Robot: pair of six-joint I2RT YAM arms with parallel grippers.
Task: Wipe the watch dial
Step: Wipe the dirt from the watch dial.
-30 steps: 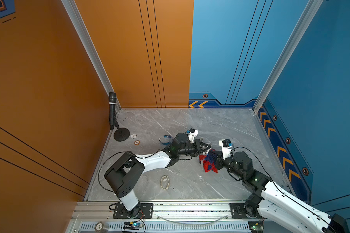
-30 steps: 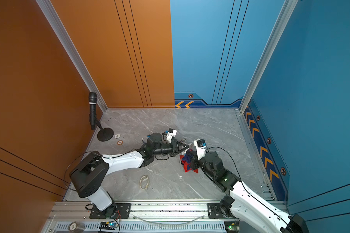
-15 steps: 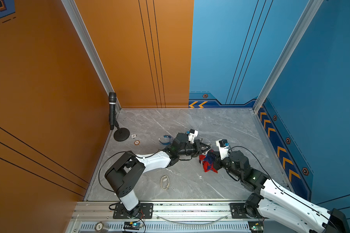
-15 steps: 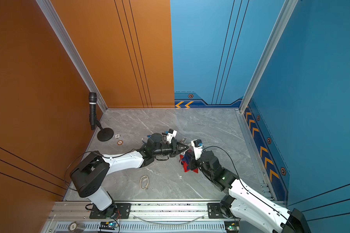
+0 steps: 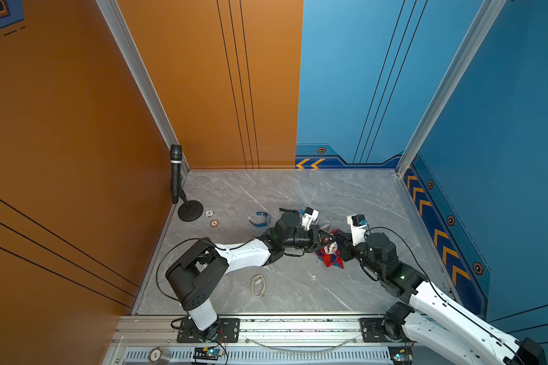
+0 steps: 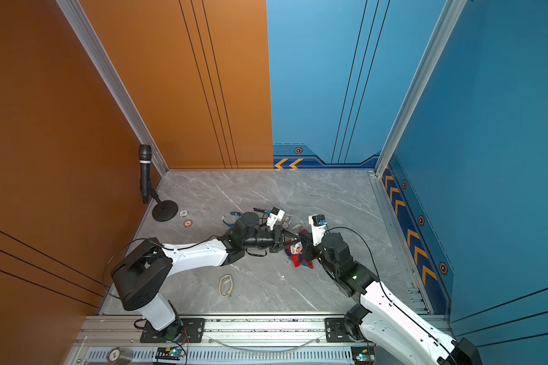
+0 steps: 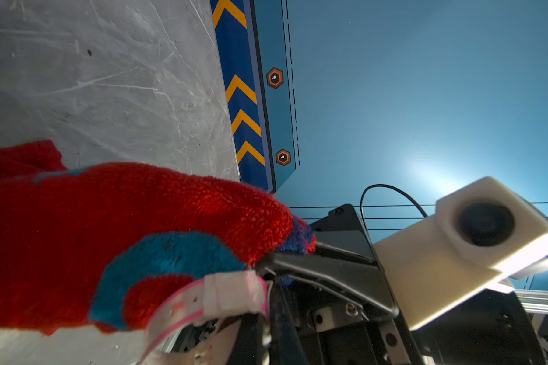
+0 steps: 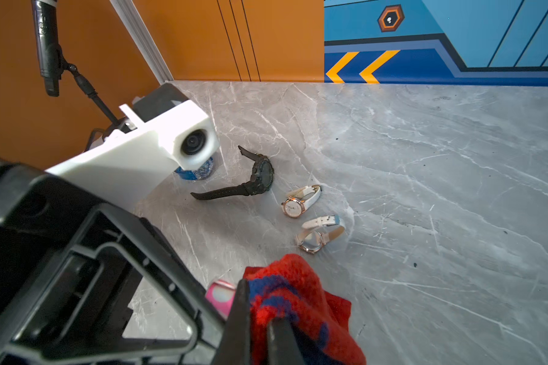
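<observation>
Watches (image 8: 293,207) nearby; far tabletop (image 8: 440,164) seemingly free

Black handheld microphone (image 5: 176,170) on a black round-base stand is taken as reference, set on the grey marble tabletop (image 5: 298,196). Just beside its base, a white round chip (image 5: 208,213) and an orange-brown round chip (image 5: 214,223) are seen. Farther out a blue curved band (image 5: 260,219) is laid. Well apart from the microphone a beige cord loop (image 5: 258,285) is seen. Past the band, a black rubber-strap watch (image 8: 257,178) and two white-strap round watches (image 8: 293,205) (image 8: 314,237) are laid.
</observation>
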